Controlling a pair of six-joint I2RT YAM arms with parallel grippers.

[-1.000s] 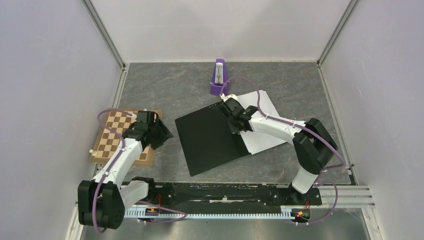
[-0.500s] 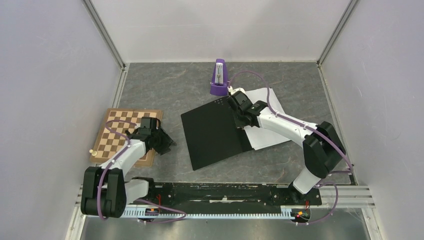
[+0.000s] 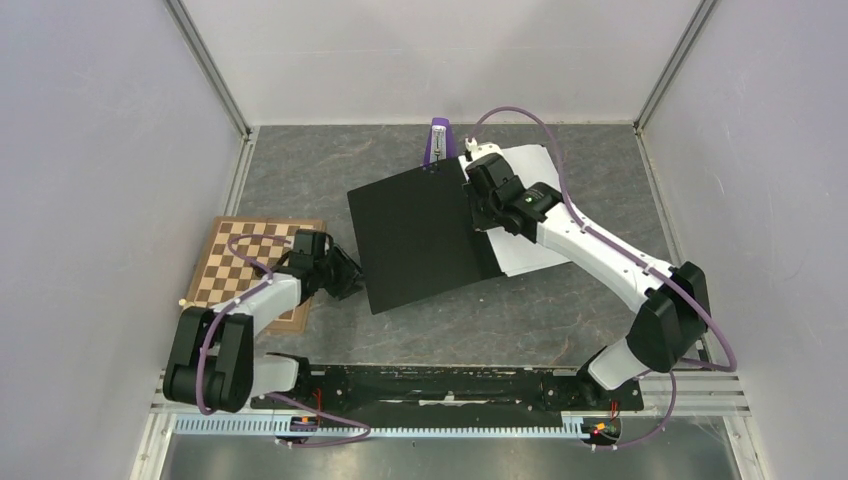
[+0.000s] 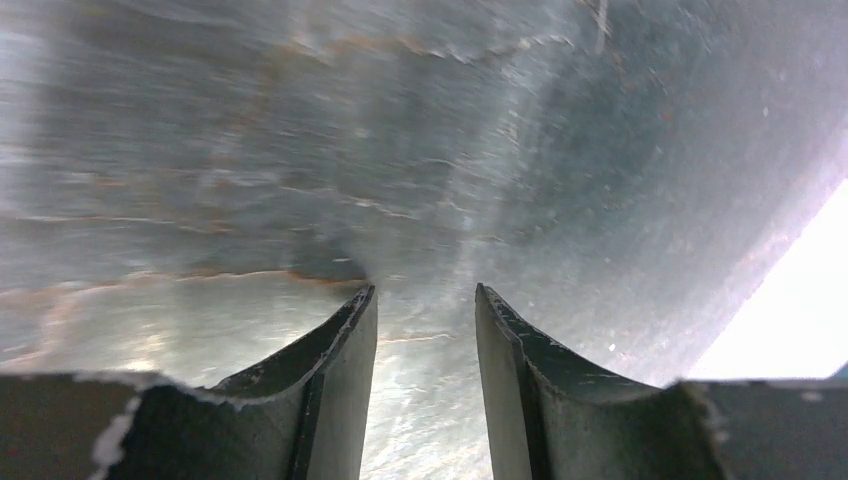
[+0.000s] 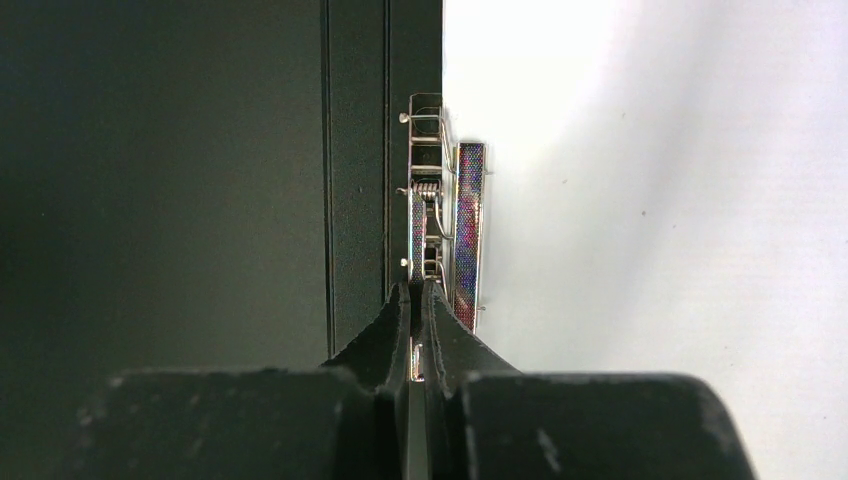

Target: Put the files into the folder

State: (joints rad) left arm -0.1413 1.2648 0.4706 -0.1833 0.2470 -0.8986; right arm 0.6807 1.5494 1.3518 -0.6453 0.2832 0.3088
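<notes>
The folder (image 3: 420, 235) hangs open, its black inside facing up on the left half. White files (image 3: 530, 255) cover its right half. My right gripper (image 3: 483, 195) is over the spine and is shut on the metal spine clip (image 5: 440, 200). In the right wrist view its jaws (image 5: 418, 290) pinch the clip, with the black inside (image 5: 160, 180) to the left and white paper (image 5: 650, 200) to the right. My left gripper (image 3: 345, 280) is open and empty, low over the table beside the folder's near left corner. In the left wrist view (image 4: 422, 290) only grey table shows between its fingers.
A brown chessboard (image 3: 250, 270) lies at the left under my left arm, with a small pale piece (image 3: 183, 301) by its near corner. A purple metronome (image 3: 438, 140) stands at the folder's far edge. Walls close in the left, right and back.
My right gripper has lifted the folder and files by the clip, so that they now hide the metronome's base. My left gripper has shifted right off the chessboard toward the folder's near left corner.
</notes>
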